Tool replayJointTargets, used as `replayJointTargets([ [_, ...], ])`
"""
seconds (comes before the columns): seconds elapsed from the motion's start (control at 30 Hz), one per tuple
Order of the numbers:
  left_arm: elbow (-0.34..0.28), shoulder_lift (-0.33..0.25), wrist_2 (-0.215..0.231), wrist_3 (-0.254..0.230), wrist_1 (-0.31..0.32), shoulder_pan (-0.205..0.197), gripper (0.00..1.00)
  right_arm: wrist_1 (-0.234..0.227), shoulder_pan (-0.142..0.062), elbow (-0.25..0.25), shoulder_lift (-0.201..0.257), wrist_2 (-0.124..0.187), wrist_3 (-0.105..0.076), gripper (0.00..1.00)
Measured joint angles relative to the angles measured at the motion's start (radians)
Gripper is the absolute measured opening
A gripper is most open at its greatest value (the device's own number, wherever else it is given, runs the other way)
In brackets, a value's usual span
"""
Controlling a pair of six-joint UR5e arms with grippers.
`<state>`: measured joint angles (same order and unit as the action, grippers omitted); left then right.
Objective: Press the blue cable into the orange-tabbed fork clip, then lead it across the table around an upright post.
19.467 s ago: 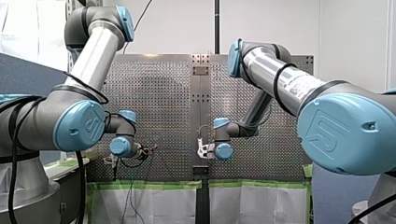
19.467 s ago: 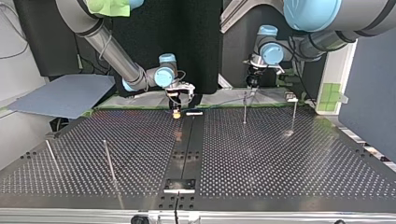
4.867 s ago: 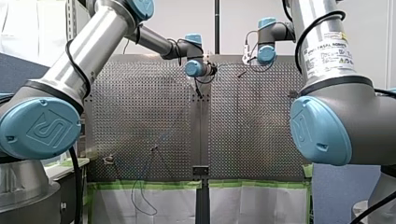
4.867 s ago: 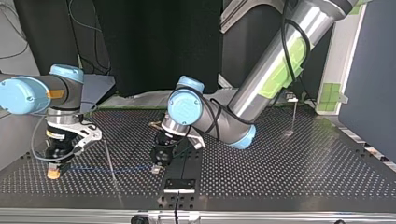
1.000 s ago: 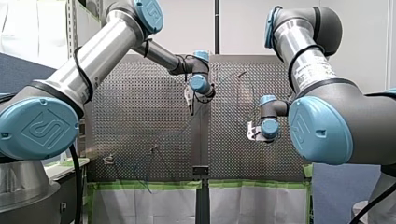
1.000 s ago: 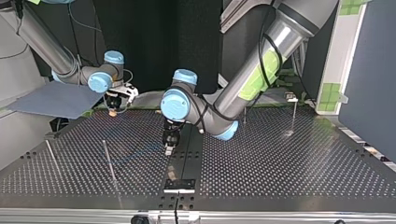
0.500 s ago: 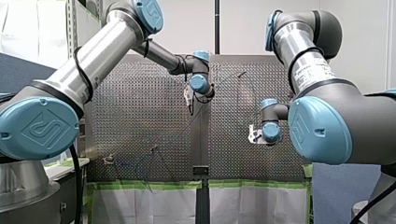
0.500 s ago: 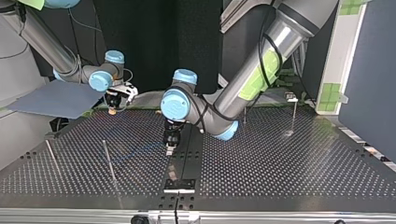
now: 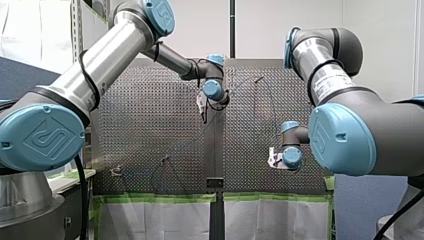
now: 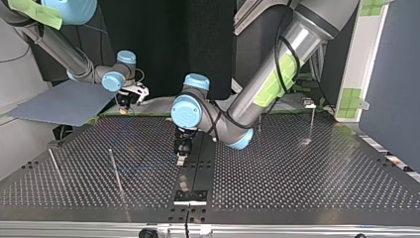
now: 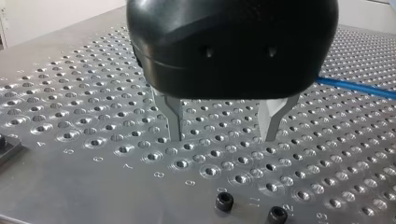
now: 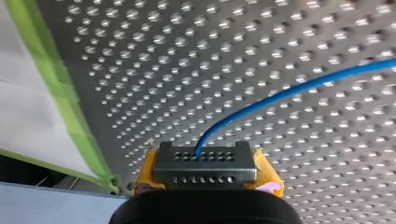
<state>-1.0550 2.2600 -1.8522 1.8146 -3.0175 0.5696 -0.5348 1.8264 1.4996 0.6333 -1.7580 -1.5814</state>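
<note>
One grey perforated metal table (image 11: 70, 116): your reference for places.
Left gripper (image 11: 223, 135): black, metal fingers spread, empty, low over table's middle.
Right gripper (image 12: 205, 161): yellow pads pinching thin blue cable (image 12: 280, 91), by table's edge.
Cable: trails across table.

Right wrist view: blue cable (image 12: 280, 91) runs off the frame edge. Its near end vanishes at my right gripper (image 12: 205, 161), contact point hidden.
Left wrist view: cable is cut by the edge, the rest hidden behind the housing of my left gripper (image 11: 224, 126).
Top view: cable too faint to trace near the post (image 10: 115, 170).
</note>
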Motion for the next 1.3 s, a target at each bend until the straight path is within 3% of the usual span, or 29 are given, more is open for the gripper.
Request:
replayJointTargets([
  [0.4, 0.0, 0.0, 0.0, 0.0, 0.001, -0.002, 0.8, -0.054, -0.024, -0.001, -0.073, 0.0, -0.007, 0.0],
  [0.77, 0.0, 0.0, 0.0, -0.001, 0.0, -0.003, 0.8, -0.07, -0.045, -0.002, -0.096, 0.0, -0.008, 0.0],
  [1.3, 0.0, 0.0, 0.001, -0.002, -0.001, -0.001, 0.8, -0.11, -0.08, -0.021, -0.166, 0.002, -0.013, 0.0],
])
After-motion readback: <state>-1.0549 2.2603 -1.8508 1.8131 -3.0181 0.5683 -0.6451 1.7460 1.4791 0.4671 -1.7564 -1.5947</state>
